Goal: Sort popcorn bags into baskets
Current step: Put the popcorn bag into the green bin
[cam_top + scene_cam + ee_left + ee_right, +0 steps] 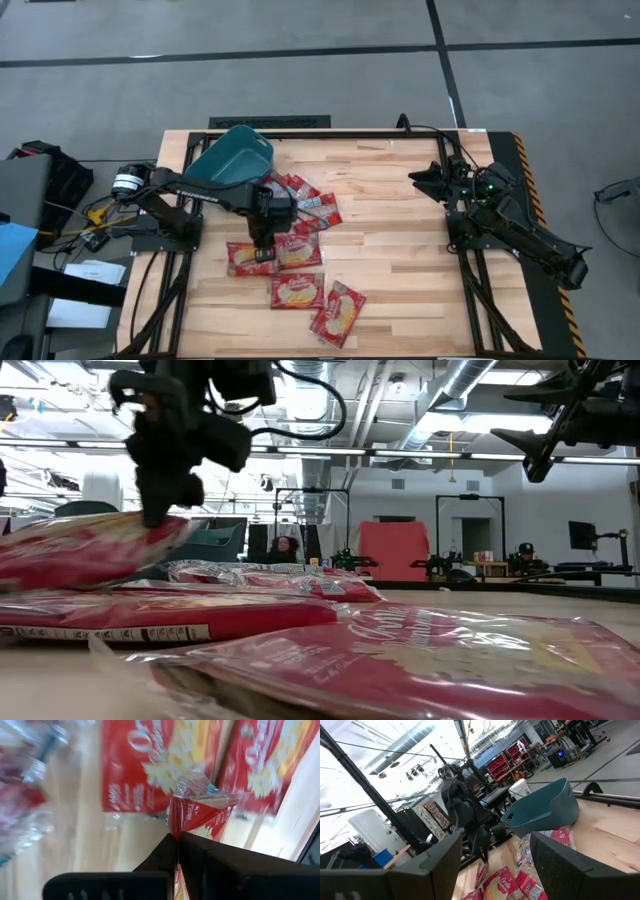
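Closest to the table-level camera lies a popcorn bag (420,660), red and glossy in crinkled clear wrap, flat on the wooden table (400,200). Starting at the left of the overhead view, the teal bin (232,160) sits at the table's far left corner, standing upright by the look of it, and I cannot see anything inside it. Just beside it my left gripper (264,250) hangs over the cluster of packets, its fingers closed on the corner of one bag (197,815), pinching a fold of the wrapper so the packet dangles and bends beneath the grip. The other bags lie near it: a few overlapping by the bin (312,205), one by my wrist (285,253), one more (297,290) and another (338,313) toward the near edge. I judge these packets light and floppy, with slick film that could slide out of a shallow pinch, so a firm hold on a sealed edge or corner seems safest; squeezing the middle would only crumple it. Well apart on the right, my right gripper (425,180) waits raised above bare wood, its fingers spread wide and holding nothing.
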Robot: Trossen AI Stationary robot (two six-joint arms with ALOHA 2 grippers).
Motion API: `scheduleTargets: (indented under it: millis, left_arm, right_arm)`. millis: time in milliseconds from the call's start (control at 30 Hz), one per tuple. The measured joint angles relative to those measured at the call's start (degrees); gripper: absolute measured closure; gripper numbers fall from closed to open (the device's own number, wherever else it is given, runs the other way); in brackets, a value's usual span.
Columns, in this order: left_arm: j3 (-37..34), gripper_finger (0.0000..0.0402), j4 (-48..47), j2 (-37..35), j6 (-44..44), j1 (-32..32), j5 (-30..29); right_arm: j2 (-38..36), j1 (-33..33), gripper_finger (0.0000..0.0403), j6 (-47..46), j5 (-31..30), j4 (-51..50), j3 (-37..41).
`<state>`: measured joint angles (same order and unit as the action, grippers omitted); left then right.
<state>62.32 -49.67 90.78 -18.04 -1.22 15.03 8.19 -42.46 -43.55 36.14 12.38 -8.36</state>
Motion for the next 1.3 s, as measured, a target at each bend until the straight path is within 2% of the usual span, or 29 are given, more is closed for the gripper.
scheduleTargets:
  millis: [433, 633, 767, 900, 1100, 1300]
  left_arm:
    - [10.5, 0.0401, -8.5, -0.1, -5.6, 4.4, -2.2]
    - [15.9, 0.0401, -14.1, -0.1, -5.6, 8.3, -2.4]
    - [20.2, 0.0401, -21.3, -0.1, -3.0, 11.8, -5.0]
    - [24.4, 0.0401, -26.5, -0.2, -0.9, 16.9, -8.0]
    - [28.6, 0.0402, -28.5, -0.2, 0.3, 26.9, -12.9]
    - [29.4, 0.0401, -29.4, -0.2, 4.0, 38.7, -17.0]
  right_arm:
    - [0.0, 0.0, 0.0143, 0.0, -0.1, 0.0, 0.0]
    - [0.0, 0.0, 0.0143, 0.3, -0.1, 0.0, 0.0]
    - [0.0, 0.0, 0.0143, 0.5, -0.2, -0.1, 0.0]
    - [0.0, 0.0, 0.0143, 0.5, -0.2, -0.7, 0.0]
    - [0.0, 0.0, 0.0143, 0.5, -0.2, -4.3, 0.0]
    - [0.0, 0.0, 0.0143, 0.5, -0.2, -5.3, 0.0]
